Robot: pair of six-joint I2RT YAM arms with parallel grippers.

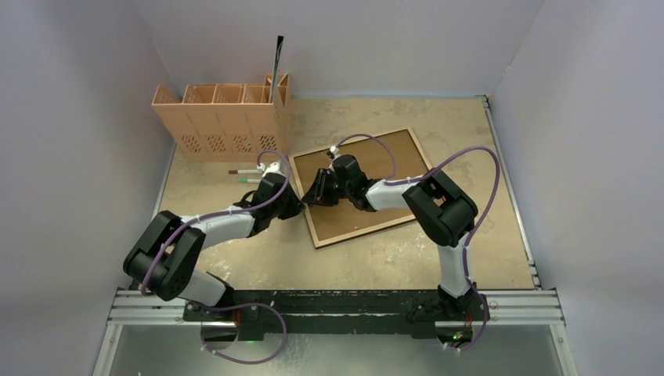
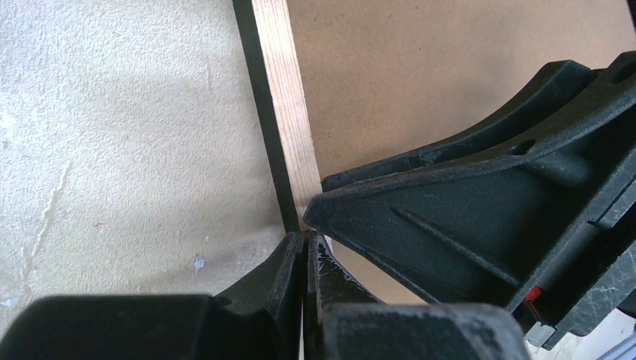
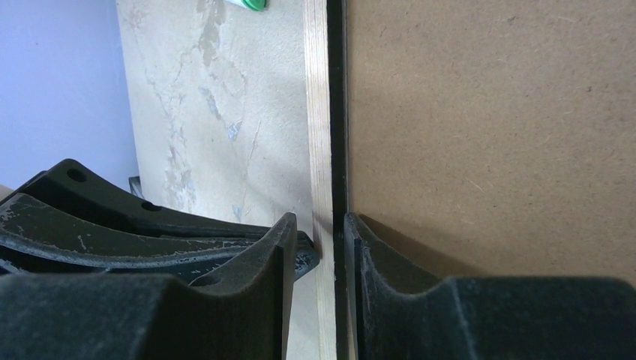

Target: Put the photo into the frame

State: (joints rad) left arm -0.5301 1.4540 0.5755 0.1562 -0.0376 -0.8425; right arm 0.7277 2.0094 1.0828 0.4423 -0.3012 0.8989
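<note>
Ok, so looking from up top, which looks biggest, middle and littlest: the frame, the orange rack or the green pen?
1. the frame, lying flat, looks biggest.
2. the orange rack, close behind; it stands up nearer the camera, so unsure.
3. the green pen, far the smallest.

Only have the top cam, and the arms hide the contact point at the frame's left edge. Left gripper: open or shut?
Observer: Shut. In the left wrist view the left gripper has its fingers closed together, with the tips at the outer edge of the frame.
Operator: And the right?
Observer: In the right wrist view the right gripper has its jaws apart. They straddle the frame's wood rail, with one finger over the backing board. I can't tell whether they pinch the rail.
</note>
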